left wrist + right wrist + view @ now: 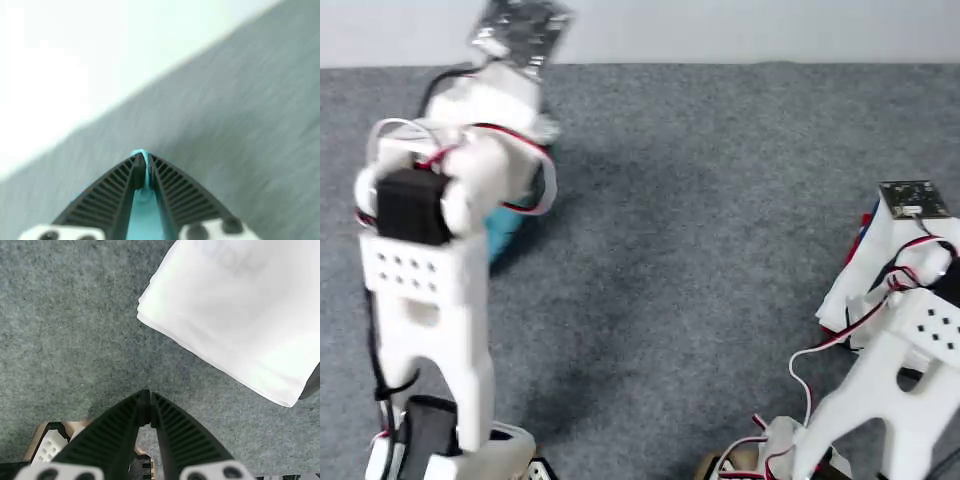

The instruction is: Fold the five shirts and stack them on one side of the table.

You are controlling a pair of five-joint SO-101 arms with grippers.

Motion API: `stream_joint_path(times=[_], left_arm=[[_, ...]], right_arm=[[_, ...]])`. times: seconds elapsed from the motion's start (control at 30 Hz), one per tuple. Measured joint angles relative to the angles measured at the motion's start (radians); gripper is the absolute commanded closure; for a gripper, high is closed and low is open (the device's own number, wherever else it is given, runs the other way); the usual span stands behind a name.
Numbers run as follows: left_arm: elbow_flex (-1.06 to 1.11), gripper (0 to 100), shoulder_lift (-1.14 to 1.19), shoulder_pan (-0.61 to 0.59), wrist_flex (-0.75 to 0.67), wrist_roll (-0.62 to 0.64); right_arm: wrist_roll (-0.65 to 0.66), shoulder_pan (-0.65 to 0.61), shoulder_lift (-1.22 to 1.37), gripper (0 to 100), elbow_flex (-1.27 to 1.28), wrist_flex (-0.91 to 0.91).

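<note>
Teal shirt, a thin fold, is pinched in the left end effector near the grey surface's far edge. White shirt, folded flat, lies near the right end effector (pressed together, holding nothing). Broad surface separates the arms.

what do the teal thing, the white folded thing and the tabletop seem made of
Teal shirt: likely thin matte cloth, pinched flat in the left gripper. White shirt: soft matte fabric, layered folded edges. Table cover: grey felt or carpet, fuzzy nap.

Grey felt-covered table, evenly lit; a plain pale wall runs along its edge beyond the left gripper.
</note>
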Motion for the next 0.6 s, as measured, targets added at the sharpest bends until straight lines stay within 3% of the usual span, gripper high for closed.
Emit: stream_joint_path(times=[0.1,0.23,0.43,0.6], left_arm=[[-0.124,100,-0.008,0.11,0.0,0.026],[-0.189,100,-0.025,0.118,0.044,0.034],[-0.081,98,-0.044,-0.071,0.189,0.034],[0.215,85,-0.066,-0.281,0.189,-0.031]], right_arm=[[0.0,0.0,0.0,98.8,0.0,0.0],[0.0,0.0,0.0,98.8,0.0,0.0],[0.0,-0.038,0.0,98.8,0.0,0.0],[0.0,-0.17,0.0,98.7,0.0,0.0]])
